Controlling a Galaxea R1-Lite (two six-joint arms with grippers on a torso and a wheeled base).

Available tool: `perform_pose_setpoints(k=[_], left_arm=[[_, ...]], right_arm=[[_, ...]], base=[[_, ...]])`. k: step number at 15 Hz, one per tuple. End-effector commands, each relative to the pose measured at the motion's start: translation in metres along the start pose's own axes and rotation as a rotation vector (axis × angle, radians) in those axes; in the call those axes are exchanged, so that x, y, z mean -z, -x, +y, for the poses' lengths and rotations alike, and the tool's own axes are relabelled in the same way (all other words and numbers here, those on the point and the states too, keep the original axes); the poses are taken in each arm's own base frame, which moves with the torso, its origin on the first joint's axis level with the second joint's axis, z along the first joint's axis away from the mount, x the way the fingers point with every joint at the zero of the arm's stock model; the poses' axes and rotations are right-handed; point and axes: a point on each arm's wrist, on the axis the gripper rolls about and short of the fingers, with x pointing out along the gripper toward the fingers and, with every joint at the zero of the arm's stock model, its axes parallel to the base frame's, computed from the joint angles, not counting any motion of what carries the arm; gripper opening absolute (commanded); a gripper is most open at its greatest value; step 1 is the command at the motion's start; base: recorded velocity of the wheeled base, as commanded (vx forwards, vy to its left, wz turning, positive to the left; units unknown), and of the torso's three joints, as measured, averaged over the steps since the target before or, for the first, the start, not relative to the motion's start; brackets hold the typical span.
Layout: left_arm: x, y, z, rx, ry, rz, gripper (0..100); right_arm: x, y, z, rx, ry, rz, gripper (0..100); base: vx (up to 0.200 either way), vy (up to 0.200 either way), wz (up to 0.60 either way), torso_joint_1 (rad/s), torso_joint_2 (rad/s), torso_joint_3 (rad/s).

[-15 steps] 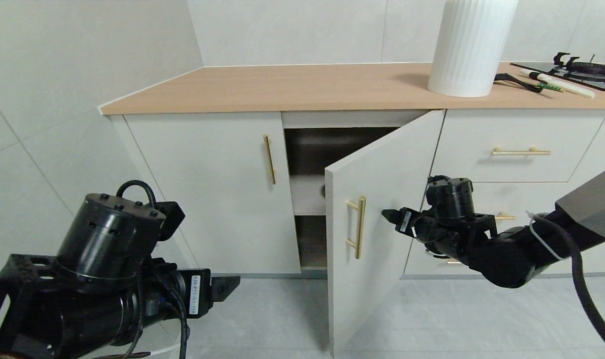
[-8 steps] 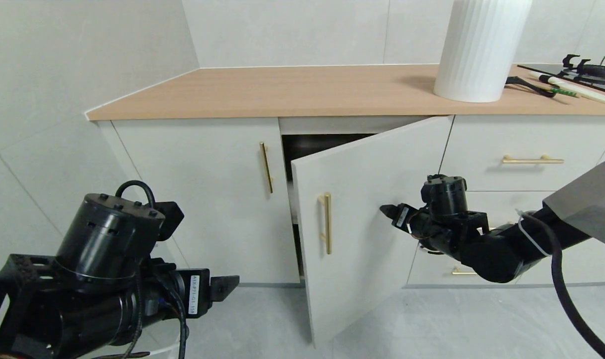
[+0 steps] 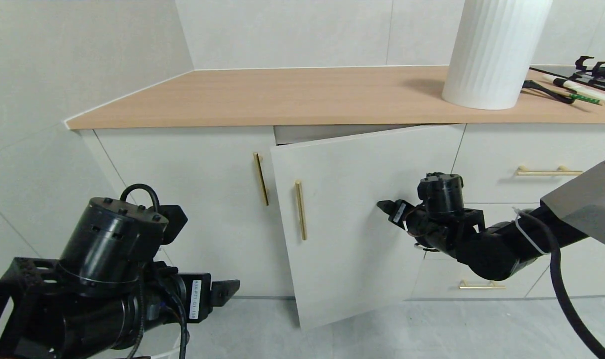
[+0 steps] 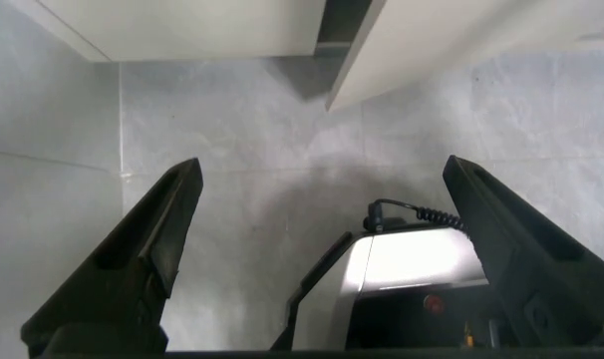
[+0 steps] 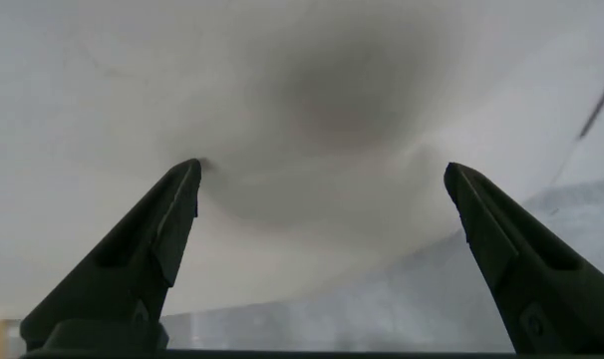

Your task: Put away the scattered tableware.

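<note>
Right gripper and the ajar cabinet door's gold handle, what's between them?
Only bare white panel of the cabinet door. In the head view, nothing else lies between the right gripper and the gold handle.

cabinet door point(image 3: 349, 224) ajar, barring the way in

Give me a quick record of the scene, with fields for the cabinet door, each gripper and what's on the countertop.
Cabinet door: ajar, with a narrow gap along its top and handle side
Right gripper: open, empty, tips at the door's front face
Left gripper: open, empty, well above the floor
Countertop: white ribbed container; utensils lying beside it
</note>
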Motion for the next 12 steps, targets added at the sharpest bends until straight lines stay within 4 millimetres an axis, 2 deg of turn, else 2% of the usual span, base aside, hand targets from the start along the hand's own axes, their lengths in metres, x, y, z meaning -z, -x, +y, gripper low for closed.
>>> perform_pose_setpoints(k=[1,12], left_arm=[[0.0,0.0,0.0,0.0,0.001,-0.001,100],[0.0,0.0,0.0,-0.001,0.0,0.002,100]], right_arm=[[-0.005,-0.002,0.004,-0.012,-0.025,-0.019,100],[-0.009,-0.039,0.002,0.118,-0.066,-0.183,100]], base=[[0.0,0.0,0.0,0.0,0.0,0.0],[0.0,0.0,0.0,0.0,0.0,0.0]])
